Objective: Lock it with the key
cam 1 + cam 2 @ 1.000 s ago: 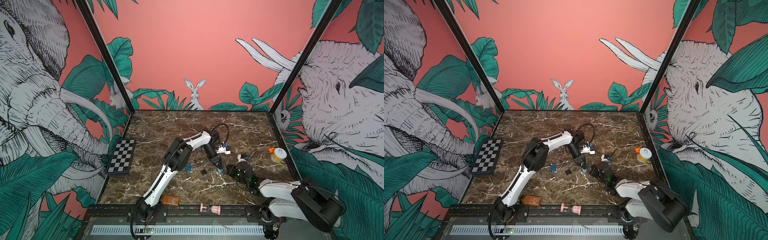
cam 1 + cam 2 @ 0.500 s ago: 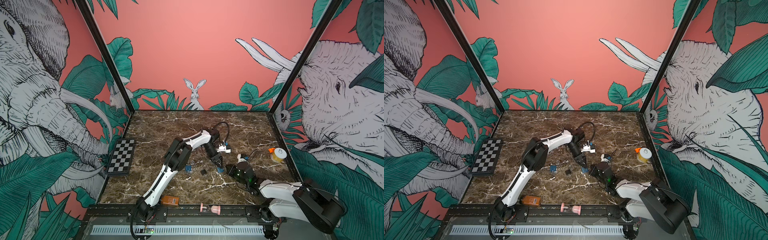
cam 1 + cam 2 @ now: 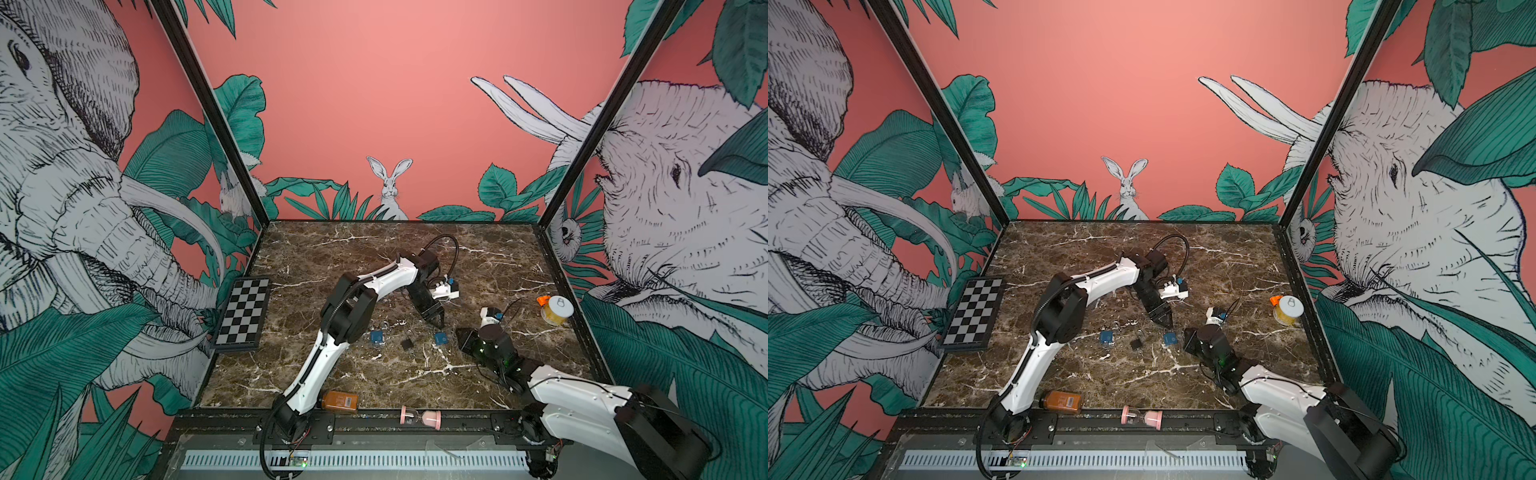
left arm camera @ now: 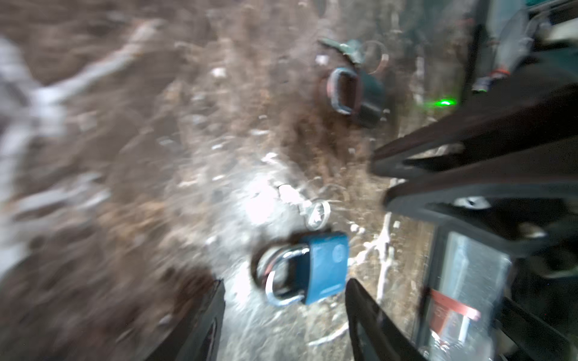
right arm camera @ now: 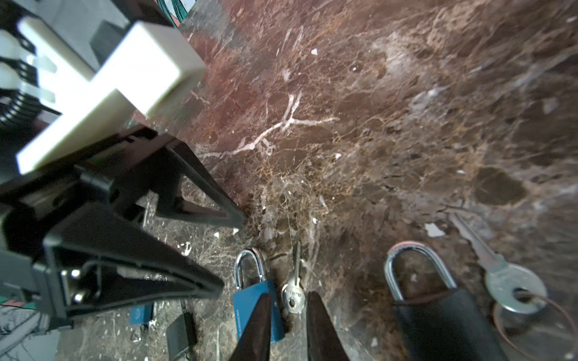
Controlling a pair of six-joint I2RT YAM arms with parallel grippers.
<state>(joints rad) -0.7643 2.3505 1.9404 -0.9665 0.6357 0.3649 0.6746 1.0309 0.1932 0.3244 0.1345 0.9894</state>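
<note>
Beside blue chrome-shackled padlock point(image 5: 245, 300), small silver key point(image 5: 293, 293), lying flat

Top views high, wrist views near tabletop point(image 5: 375, 125)

Checkerboard point(image 3: 243, 313) lies left, jar point(image 3: 557, 311) right, bottle point(image 3: 340, 401) and hourglass point(image 3: 420, 416) (both toppled) at front.

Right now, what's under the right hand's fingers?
A small silver key lies on the marble between the parted fingers of the right hand. One finger covers part of the blue padlock body; that part is hidden.
</note>
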